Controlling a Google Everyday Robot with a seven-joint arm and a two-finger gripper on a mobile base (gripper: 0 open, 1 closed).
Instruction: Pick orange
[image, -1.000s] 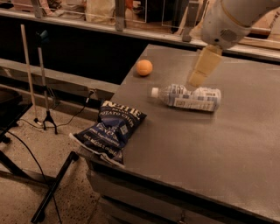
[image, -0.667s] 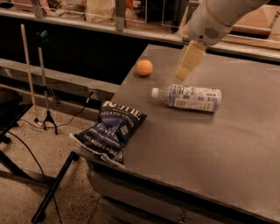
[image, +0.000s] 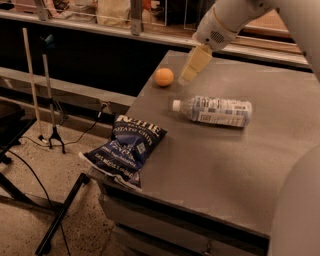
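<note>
Since a moment ago, the robot arm (image: 227, 20) has swung to the left. The gripper (image: 186, 75) hung over the water bottle (image: 216, 111) then, and now it hangs just beside the orange (image: 164, 77). The bottle, the chip bag (image: 127, 147) and the orange lie in the same spots as before.

The big grey counter (image: 215, 170) carries all the things. The white robot arm reaches in from the top right and tilts down toward the far left corner, most likely because the orange is the thing to pick. The blue chip bag lies flat at the near left edge, with part of it sticking out over the edge, well apart from the orange. The clear water bottle lies on its side in the middle, with its white cap pointing left. It is near the gripper but not touching it.

The pale yellow gripper points down and to the left, up in the air above the counter. It holds nothing. I cannot tell if it is spread wide or pressed together. The small round orange sits on the counter near the far left corner, just left of the gripper tip, and is not touched yet. I think the gripper must go a bit more left and then down to grab it. The orange is round and close to the edge, so a bump could roll it off.
</note>
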